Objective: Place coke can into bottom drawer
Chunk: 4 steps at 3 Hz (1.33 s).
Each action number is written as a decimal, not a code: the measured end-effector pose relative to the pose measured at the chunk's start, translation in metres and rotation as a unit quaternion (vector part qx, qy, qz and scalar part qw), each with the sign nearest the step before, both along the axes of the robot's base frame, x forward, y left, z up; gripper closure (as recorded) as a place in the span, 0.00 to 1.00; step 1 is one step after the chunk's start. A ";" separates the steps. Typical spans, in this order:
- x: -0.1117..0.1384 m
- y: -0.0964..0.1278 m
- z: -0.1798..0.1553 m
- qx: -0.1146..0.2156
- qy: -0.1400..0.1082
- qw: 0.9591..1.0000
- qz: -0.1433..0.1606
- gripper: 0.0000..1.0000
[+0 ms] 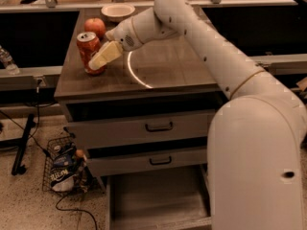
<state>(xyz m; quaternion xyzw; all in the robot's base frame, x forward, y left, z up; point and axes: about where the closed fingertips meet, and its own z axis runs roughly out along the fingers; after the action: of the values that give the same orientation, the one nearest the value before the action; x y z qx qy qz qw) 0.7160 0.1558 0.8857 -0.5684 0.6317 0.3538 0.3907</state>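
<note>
The coke can (87,44), orange-red with a silver top, stands upright on the left part of the cabinet top (168,71). My gripper (102,57) reaches in from the right and sits against the can's right front side, overlapping it in this view. The bottom drawer (153,202) is pulled out below, a wide grey tray with a bare floor. My arm stretches from the lower right across the cabinet top.
A red apple (95,27) sits just behind the can, and a white bowl (117,11) behind that. Two upper drawers with black handles (159,127) are slightly open. A wire basket of packets (62,169) and cables lie on the floor at the left.
</note>
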 end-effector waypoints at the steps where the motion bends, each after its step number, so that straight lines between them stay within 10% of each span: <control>1: -0.001 0.028 -0.005 0.025 0.011 1.000 0.014 0.18; 3: -0.014 0.040 0.008 0.051 0.017 0.998 0.029 0.64; 4: -0.029 0.003 0.042 0.055 -0.020 0.998 0.005 0.95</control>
<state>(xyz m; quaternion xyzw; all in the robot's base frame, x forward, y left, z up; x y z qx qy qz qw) 0.6871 0.1586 0.9274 -0.5561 0.6005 0.3783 0.4324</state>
